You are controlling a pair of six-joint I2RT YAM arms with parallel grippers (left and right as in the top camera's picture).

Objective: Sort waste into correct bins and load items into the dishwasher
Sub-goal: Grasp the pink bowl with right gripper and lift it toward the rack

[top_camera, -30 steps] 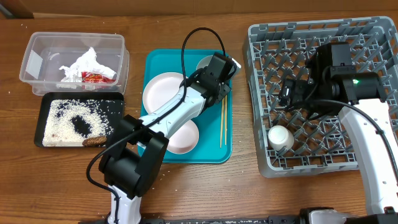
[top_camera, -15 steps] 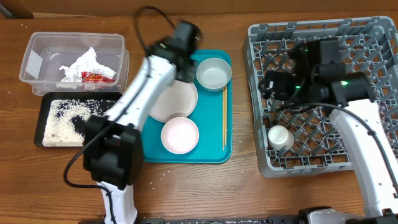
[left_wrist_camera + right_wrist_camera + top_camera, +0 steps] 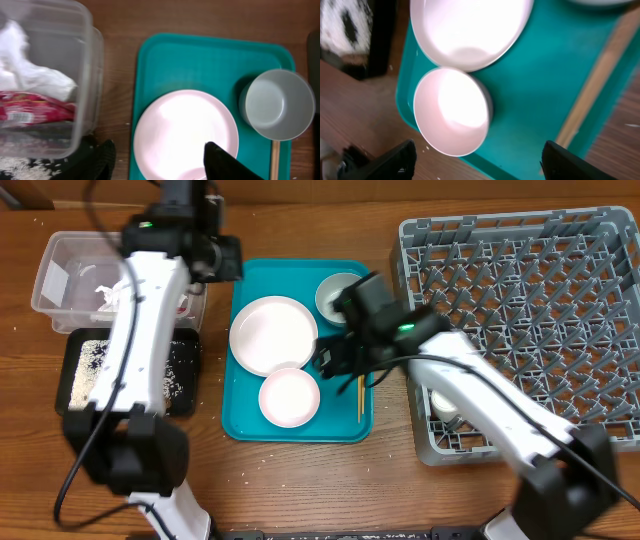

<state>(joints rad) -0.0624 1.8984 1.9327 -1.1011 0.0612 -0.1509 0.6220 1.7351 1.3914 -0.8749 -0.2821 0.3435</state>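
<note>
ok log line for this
left hand open beside tub | right hand open over tray | cup in rack | plates, bowl, chopsticks on tray

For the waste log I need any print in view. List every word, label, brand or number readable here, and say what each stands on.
No text here can be read.
Red-and-white snack wrapper: its white patch carries dark print, too small and blurred to read.
Clear tub: a white sticker on its wall, too blurred to tell whether it bears print.
Nothing else in view shows lettering.

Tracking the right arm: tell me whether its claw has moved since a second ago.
Yes: the right claw moved left, from over the dish rack to over the teal tray.
</note>
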